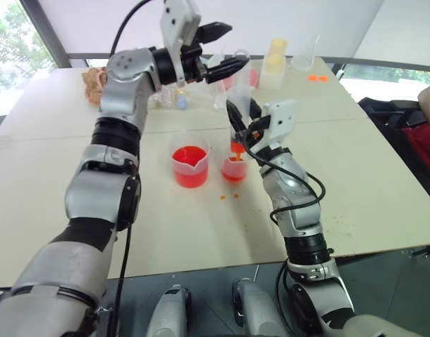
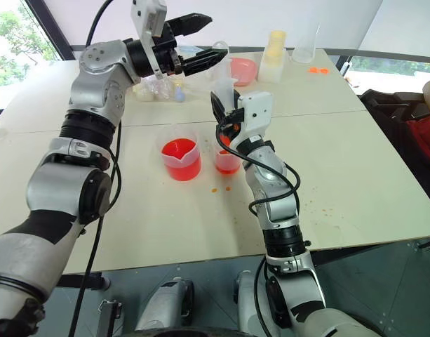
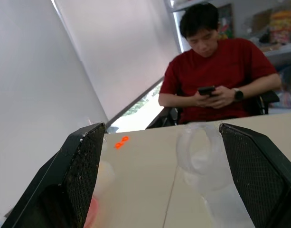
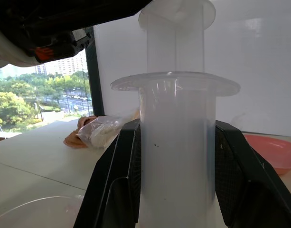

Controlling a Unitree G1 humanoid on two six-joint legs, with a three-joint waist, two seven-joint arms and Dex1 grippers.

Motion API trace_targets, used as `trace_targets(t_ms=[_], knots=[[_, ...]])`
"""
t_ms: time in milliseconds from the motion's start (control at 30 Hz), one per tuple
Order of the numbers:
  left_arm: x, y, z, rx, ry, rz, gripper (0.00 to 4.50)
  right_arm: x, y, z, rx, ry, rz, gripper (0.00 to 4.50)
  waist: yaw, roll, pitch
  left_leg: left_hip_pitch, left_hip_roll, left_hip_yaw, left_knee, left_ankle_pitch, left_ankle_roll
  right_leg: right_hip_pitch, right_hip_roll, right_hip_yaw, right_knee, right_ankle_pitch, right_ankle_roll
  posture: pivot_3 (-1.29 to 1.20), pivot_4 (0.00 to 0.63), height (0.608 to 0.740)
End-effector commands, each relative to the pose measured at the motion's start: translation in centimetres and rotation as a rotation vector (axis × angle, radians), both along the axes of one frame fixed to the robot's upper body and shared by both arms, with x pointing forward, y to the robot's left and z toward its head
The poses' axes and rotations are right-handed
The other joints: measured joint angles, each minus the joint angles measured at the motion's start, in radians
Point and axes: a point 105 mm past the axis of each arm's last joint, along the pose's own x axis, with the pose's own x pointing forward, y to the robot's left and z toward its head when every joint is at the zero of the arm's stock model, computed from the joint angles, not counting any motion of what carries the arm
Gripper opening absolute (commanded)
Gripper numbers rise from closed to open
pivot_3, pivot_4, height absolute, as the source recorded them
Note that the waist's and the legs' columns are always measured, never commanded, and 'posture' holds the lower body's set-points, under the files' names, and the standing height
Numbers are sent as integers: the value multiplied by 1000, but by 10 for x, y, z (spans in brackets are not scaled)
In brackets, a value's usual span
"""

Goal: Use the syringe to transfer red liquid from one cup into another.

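Observation:
My right gripper [image 1: 240, 116] is shut on the thick barrel of the clear syringe [image 1: 236, 88] and holds it upright. The syringe's orange tip hangs just above the smaller clear cup [image 1: 233, 170], which holds some red liquid. To that cup's left stands the larger spouted beaker [image 1: 190, 167], with more red liquid [image 1: 189, 156] in it. My left gripper [image 1: 236, 46] is open, pointing sideways at the top of the syringe. In the left wrist view the plunger's ring handle [image 3: 197, 152] sits between the spread fingers [image 3: 81, 175], touching neither.
Behind the cups are a pink dish [image 2: 243, 69], a pale yellow bottle [image 1: 274, 60], a clear conical vessel [image 1: 306, 55] and a plastic bag [image 1: 95, 84]. Red drops [image 1: 225, 196] dot the table near the cups. A person in a red shirt [image 3: 216, 76] sits beyond the table's right side.

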Motion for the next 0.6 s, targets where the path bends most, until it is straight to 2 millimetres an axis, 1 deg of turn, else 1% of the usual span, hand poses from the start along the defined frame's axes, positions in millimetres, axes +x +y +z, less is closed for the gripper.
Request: trace_targets(t_ms=[33, 233, 467, 600], knots=[[-7, 7, 11, -19, -20, -22, 4026, -10, 2, 24, 29, -100, 15, 1419, 1, 0, 0, 0, 0, 0, 0, 0, 0, 0, 0, 0, 0, 0, 0, 0, 150, 740], [1, 12, 13, -32, -38, 58, 4026, -10, 5, 24, 28, -103, 28, 1419, 3, 0, 0, 0, 0, 0, 0, 0, 0, 0, 0, 0, 0, 0, 0, 0, 150, 740], [6, 5, 14, -31, -57, 83, 4026, -11, 7, 24, 20, -107, 34, 1419, 2, 0, 0, 0, 0, 0, 0, 0, 0, 0, 0, 0, 0, 0, 0, 0, 150, 740], [8, -3, 14, -22, -61, 94, 4026, -13, 9, 21, -2, -111, 37, 1419, 2, 0, 0, 0, 0, 0, 0, 0, 0, 0, 0, 0, 0, 0, 0, 0, 150, 740]])
